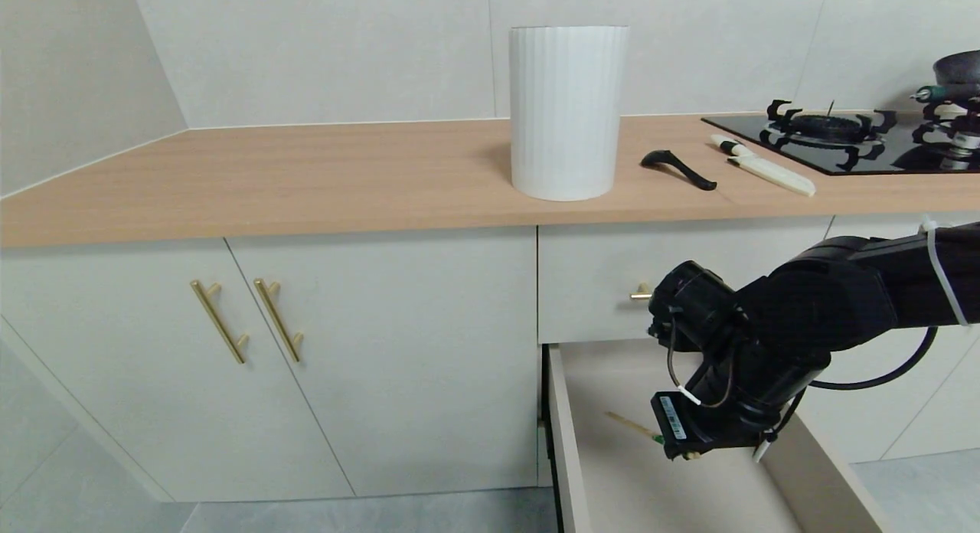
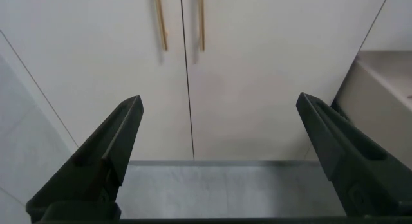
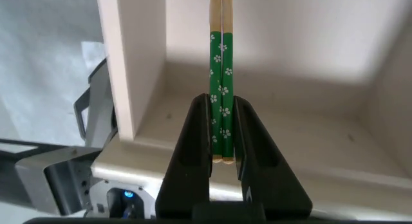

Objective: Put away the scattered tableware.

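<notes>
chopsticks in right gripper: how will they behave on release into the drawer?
Likely stiff and light: the chopsticks are thin, straight sticks jutting unsupported from the right gripper without sagging. The two are separate pieces pinched side by side, so they will probably part on release. They may slide or roll on the drawer floor, which looks smooth.

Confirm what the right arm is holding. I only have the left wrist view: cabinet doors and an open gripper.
Observer: The right gripper is shut on a pair of green-patterned chopsticks.
Operator: Where is it?
Observer: At the open drawer, with the chopsticks pointing into it.
Operator: What's not put away?
Observer: A black spoon and a white knife lie on the countertop, beside a white ribbed canister.
</notes>
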